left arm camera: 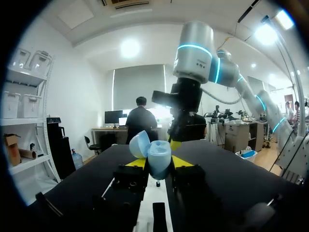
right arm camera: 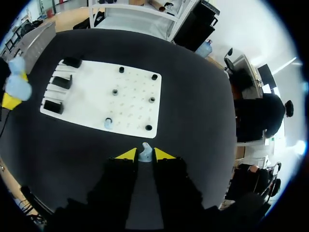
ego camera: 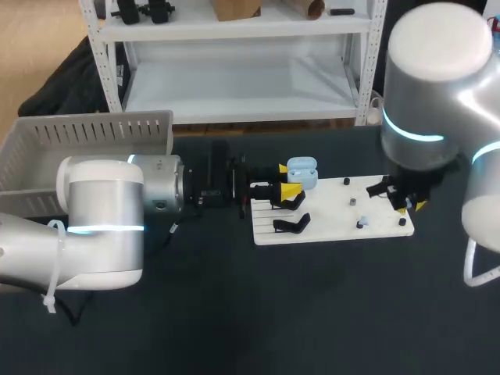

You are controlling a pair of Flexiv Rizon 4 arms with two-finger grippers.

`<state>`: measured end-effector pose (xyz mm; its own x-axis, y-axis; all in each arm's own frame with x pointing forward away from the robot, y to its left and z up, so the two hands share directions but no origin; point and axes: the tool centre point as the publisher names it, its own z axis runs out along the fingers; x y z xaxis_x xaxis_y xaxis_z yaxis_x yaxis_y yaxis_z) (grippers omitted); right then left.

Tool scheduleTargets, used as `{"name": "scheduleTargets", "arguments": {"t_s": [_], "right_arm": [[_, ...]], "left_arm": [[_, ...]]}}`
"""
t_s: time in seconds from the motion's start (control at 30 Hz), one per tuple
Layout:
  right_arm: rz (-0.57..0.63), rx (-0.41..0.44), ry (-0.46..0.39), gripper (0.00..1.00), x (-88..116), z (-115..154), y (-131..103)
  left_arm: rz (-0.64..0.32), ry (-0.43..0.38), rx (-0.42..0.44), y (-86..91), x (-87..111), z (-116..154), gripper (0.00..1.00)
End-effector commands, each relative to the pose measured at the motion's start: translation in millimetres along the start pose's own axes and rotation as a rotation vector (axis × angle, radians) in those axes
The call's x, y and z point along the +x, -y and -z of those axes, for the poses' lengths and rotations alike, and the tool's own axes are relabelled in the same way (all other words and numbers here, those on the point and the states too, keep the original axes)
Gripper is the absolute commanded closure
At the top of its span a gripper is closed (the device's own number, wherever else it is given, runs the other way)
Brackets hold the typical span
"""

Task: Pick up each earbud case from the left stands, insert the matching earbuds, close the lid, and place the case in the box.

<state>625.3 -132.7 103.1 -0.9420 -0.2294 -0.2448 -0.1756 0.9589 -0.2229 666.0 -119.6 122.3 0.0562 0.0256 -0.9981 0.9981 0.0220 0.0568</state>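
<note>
The light blue plastic earbud case [ego camera: 302,173] sits a little right of centre in the head view, over the upper left corner of the white flat board [ego camera: 328,215]. The left hand [left arm camera: 158,162] holds it, one yellow tip pressed to each side. In the left wrist view the case stands upright with its long axis vertical. Its lid is swung open and leans off to one side above the body. The rounded back faces that camera, so the inside is hidden.

The right hand [right arm camera: 145,155] is narrowed onto a small pale blue earbud [right arm camera: 145,152], pinched between its tips just off the board's near edge in the right wrist view. The earbud's long axis seems to run out along the fingers, but it is too small to tell which end is the stem. In the head view this hand is at the right of the frame, mostly covered by its own arm, and the earbud can just be made out between its tips.

Black stands [ego camera: 291,225] occupy the board's left end, with small pegs across the rest. One peg carries a pale item too small to identify. A grey slotted plastic box [ego camera: 94,133] lies at the upper left of the dark surface [ego camera: 234,312], its left end cut off by the frame.
</note>
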Motion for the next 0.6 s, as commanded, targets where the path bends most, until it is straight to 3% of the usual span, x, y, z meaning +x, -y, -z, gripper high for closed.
{"name": "scheduleTargets", "arguments": {"t_s": [0.03, 0.3, 0.6], "right_arm": [[-0.008, 0.013, -0.044, 1.00, -4.0, 53.2, -13.2], [-0.012, -0.017, -0.073, 1.00, -15.2, 98.6, -50.1], [0.029, -0.045, -0.063, 1.00, -20.7, 107.5, -84.9]], "left_arm": [[-0.002, 0.001, -0.005, 1.3, 0.4, -0.1, 1.00], [-0.002, 0.001, -0.005, 1.3, 0.4, -0.1, 1.00], [-0.003, -0.007, 0.000, 1.7, 0.6, 0.5, 1.00]]}}
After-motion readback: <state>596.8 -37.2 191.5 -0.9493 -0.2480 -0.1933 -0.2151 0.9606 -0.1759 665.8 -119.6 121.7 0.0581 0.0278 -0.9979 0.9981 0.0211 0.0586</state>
